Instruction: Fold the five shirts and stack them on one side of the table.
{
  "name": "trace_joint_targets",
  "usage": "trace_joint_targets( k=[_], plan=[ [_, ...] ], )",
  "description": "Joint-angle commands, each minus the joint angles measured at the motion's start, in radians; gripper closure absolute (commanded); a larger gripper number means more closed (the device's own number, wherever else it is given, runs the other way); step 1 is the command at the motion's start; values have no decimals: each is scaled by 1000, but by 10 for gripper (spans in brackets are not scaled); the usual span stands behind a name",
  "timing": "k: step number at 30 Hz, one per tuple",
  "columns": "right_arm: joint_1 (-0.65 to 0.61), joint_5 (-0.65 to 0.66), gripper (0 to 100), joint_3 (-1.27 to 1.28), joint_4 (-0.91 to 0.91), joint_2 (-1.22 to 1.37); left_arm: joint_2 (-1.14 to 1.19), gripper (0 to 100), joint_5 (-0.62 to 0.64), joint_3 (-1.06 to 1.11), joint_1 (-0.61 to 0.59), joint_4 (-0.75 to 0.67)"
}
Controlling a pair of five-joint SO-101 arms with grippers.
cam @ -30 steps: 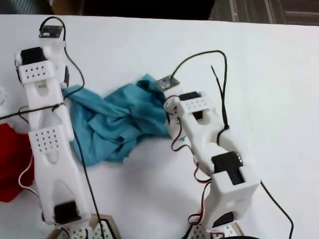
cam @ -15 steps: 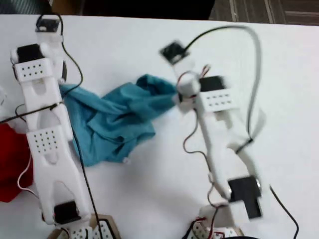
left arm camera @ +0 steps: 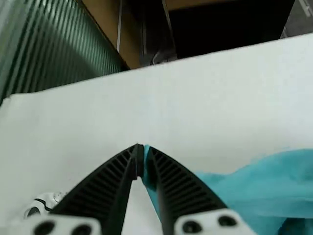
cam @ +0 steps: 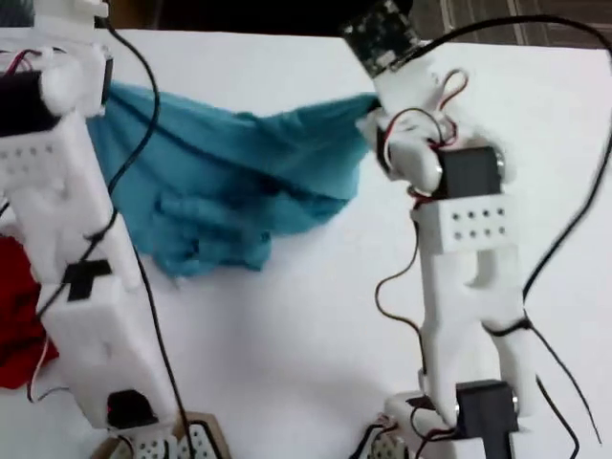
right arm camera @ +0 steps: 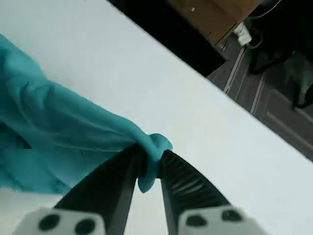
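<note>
While both jaws are clamping the teal shirt's (cam: 239, 182) ends, they are apparently spreading it, needing flattening on the worktop (cam: 306, 325) next.

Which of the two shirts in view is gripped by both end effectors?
The teal shirt, stretched between the left end effector and the right end effector. The red shirt lies bunched at the edge of the table, ungripped.

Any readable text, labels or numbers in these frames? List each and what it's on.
No text can be read.
Teal shirt: plain, no print showing.
Red cloth: no print showing.
Circuit board on the right arm: any markings are too blurred to read.
</note>
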Motion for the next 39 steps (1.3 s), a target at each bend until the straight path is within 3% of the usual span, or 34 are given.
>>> trace_joint_targets(
  k=[1, 8, 14, 27, 39],
  plan=[
    [31, 6, 978, -170, 4, -65, -166, 976, -9, -38, 26, 17],
    [133, 9, 978, -373, 5, -70, -324, 976, -34, -36, 20, 17],
    [153, 92, 978, -555, 93, -70, -428, 976, -43, -30, 18, 18],
    [168, 106, 978, -873, 111, -68, -752, 976, -46, 550, 20, 2],
    [239, 163, 978, -1048, 283, -70, -930, 976, -127, 579, -20, -8]
  ],
)
